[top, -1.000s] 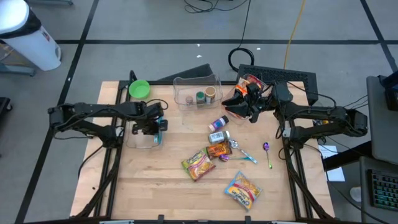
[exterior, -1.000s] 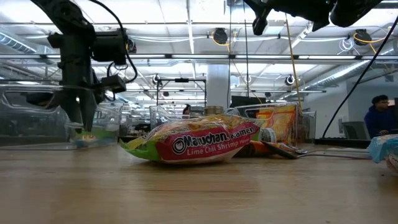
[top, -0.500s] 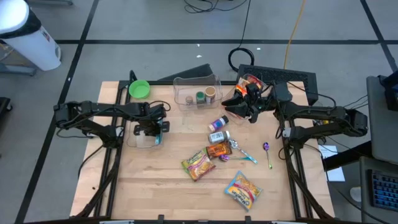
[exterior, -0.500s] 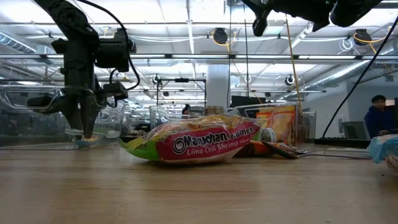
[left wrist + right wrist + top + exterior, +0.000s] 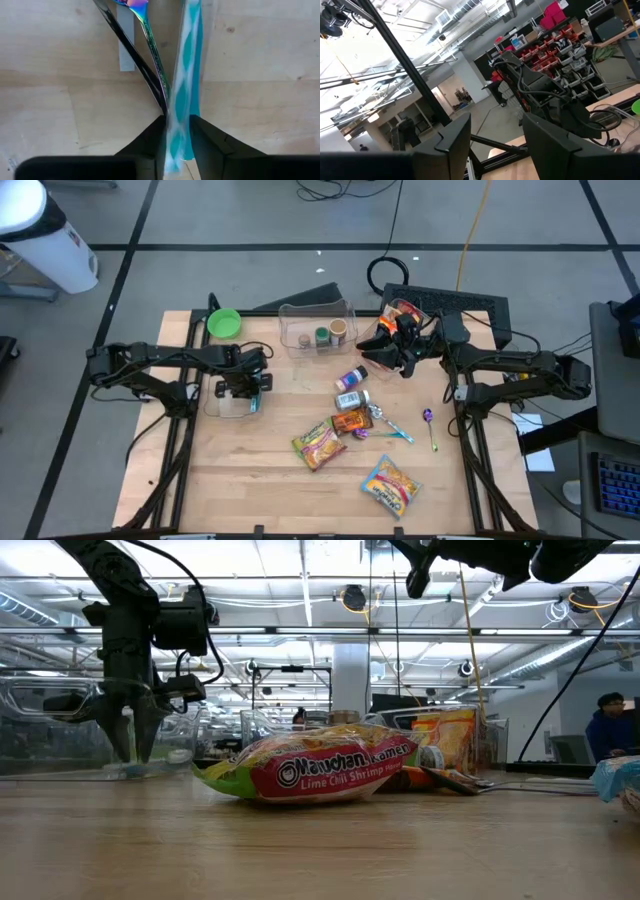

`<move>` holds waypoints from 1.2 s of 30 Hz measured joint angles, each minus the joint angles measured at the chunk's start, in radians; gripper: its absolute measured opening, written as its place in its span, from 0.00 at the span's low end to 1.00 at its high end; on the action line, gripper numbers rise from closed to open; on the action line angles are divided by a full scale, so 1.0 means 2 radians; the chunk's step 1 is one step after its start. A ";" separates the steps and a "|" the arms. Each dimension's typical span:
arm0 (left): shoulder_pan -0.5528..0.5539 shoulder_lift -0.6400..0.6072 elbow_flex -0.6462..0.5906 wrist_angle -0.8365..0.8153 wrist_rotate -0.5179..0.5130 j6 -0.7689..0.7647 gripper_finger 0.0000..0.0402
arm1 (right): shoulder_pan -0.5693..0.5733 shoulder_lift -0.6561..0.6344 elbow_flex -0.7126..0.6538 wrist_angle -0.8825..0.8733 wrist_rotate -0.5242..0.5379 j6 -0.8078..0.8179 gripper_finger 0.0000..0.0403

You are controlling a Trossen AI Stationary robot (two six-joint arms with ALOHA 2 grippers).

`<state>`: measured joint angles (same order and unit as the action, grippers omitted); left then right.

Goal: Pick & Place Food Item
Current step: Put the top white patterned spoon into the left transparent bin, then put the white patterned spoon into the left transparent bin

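Observation:
My left gripper (image 5: 245, 388) points down into a clear plastic bin (image 5: 225, 408) at the table's left. Its fingers stand slightly apart, with a teal-and-white striped utensil (image 5: 182, 75) between them. An iridescent spoon (image 5: 150, 45) and a black utensil (image 5: 131, 55) lie on the bin's floor. A Maruchan ramen packet (image 5: 318, 442) lies flat mid-table, with another noodle packet (image 5: 388, 485) nearer the front. My right gripper (image 5: 385, 352) hangs raised at the far right, open and tilted upward, with only the room showing between its fingers (image 5: 455, 145). My left gripper has the striped utensil's near end (image 5: 176, 131) between its two fingers, which come from above and point down along it. The end fills the gap, and I cannot tell whether the fingers (image 5: 150, 137) touch it. The utensil's far part slants down to the bin's floor.
A second clear bin (image 5: 318, 328) with small jars stands at the far edge, beside a green bowl (image 5: 224, 323). A spice bottle (image 5: 352, 377), a can (image 5: 353, 398), an orange packet (image 5: 352, 421) and loose utensils (image 5: 400, 431) lie mid-table. Bare wood lies along the near edge.
My left gripper's fingers, nearly shut half a second ago, have parted a little in the low view while the gripper stays over the clear bin. My right arm has kept still.

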<state>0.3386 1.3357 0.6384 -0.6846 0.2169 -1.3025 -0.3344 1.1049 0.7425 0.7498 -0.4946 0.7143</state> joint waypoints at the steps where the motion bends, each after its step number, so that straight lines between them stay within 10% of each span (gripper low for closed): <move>1: 0.000 0.000 0.000 0.000 0.000 0.000 0.25 | 0.000 0.000 0.000 0.000 0.000 0.000 0.42; 19: 0.007 -0.029 0.011 -0.001 0.025 0.031 0.39 | 0.000 0.000 0.000 0.000 -0.001 -0.025 0.42; 36: 0.008 -0.130 0.130 -0.090 -0.094 0.073 0.40 | -0.001 0.000 0.000 -0.001 -0.002 -0.023 0.42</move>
<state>0.3540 1.0766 0.8975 -0.8650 0.0282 -1.1559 -0.3367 1.1042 0.7425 0.7474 -0.4983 0.6683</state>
